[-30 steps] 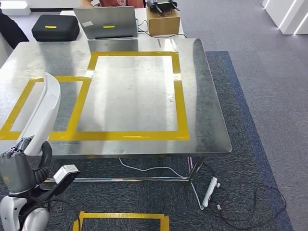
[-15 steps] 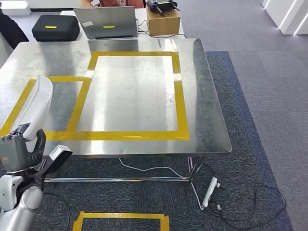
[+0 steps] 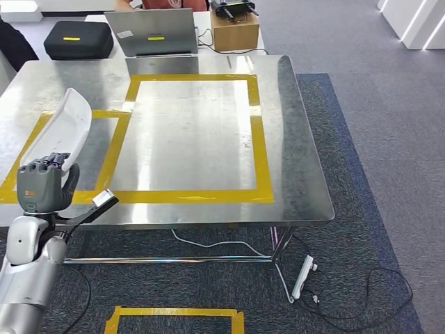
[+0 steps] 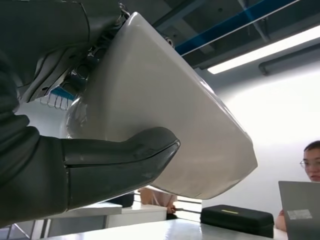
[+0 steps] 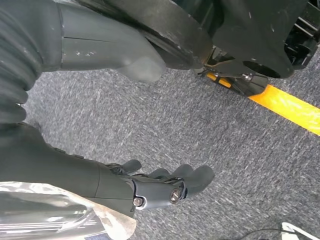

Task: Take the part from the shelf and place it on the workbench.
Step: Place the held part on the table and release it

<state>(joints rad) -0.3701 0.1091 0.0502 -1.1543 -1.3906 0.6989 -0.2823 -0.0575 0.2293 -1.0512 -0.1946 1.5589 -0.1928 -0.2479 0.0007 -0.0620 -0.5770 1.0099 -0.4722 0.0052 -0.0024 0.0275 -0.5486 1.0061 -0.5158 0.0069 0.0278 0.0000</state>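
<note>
The part is a long white curved shell. My left hand grips its near end and holds it above the front left of the steel workbench, over the smaller yellow-taped square. In the left wrist view the part lies against the palm with the thumb pressed along its side. My right hand hangs over the grey carpet, fingers loosely apart, with nothing in it.
A large yellow-taped square marks the middle of the bench. At its far edge stand a laptop, a black case and a cardboard box. A power strip and cables lie on the carpet below. A person sits behind the laptop.
My left hand has risen and moved forward with the part, from below the bench's front edge to above its front left. The part now leans further over the taped square.
</note>
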